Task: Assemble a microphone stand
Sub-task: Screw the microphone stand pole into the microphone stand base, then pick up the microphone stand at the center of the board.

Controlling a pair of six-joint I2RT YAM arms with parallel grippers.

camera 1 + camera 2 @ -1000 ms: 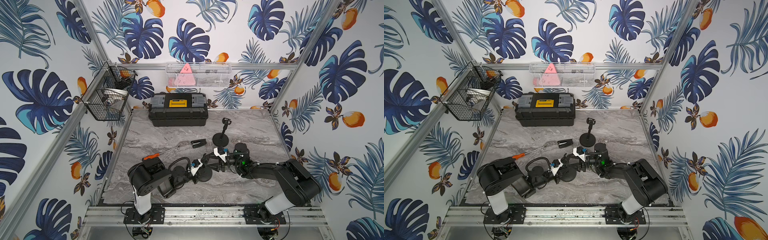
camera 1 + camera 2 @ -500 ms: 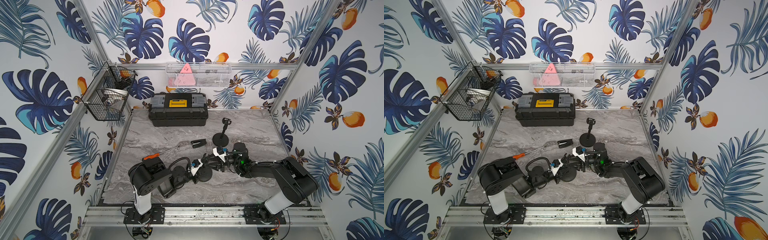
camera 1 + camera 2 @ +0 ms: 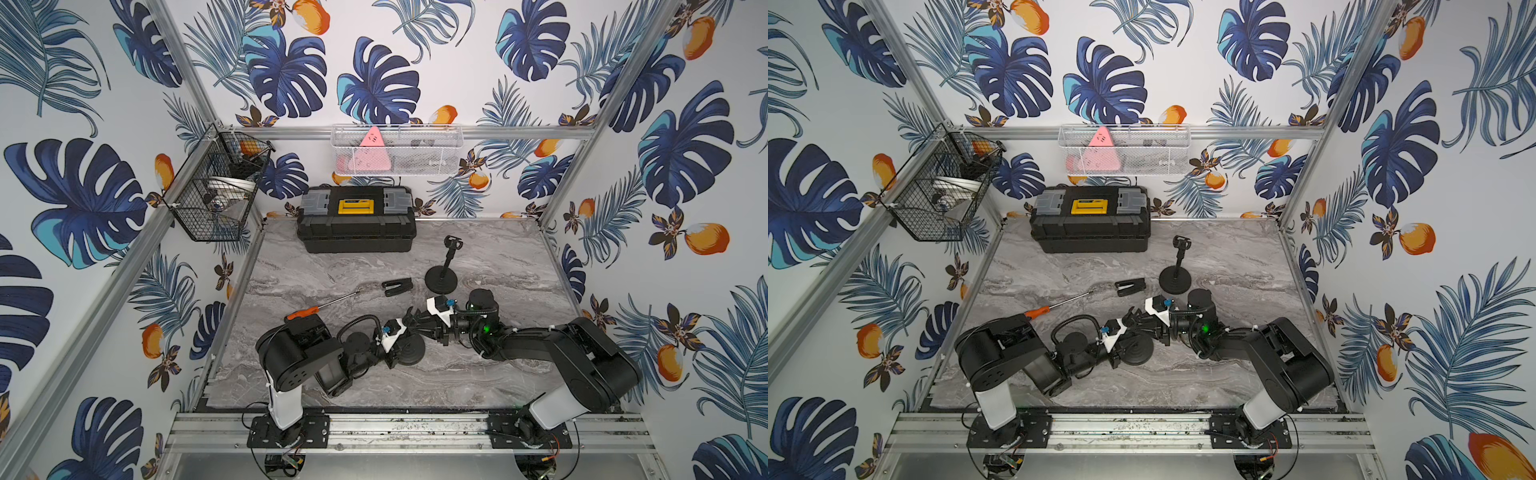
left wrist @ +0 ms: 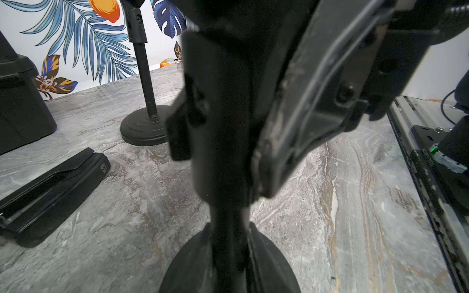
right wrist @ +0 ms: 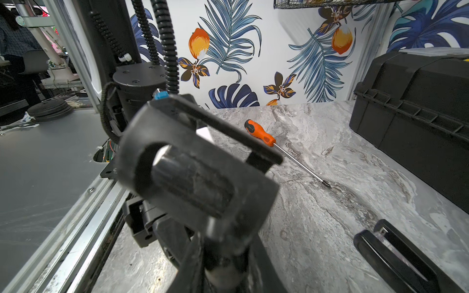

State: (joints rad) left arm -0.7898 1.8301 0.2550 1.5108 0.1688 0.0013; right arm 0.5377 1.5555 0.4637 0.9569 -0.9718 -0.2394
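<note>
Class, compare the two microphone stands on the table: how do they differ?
The far stand stands free near the toolbox; the near stand is gripped by the left gripper and right gripper. The far stand's pole shows fully in both top views; the near stand's is mostly hidden. Both have round black bases on the table.

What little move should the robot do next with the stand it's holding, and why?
Probably twist the mic clip onto the pole with the right gripper. That gripper looks closed on the clip at the pole's top. The left gripper grips the pole lower down, above the round base, so it can keep the stand steady.
</note>
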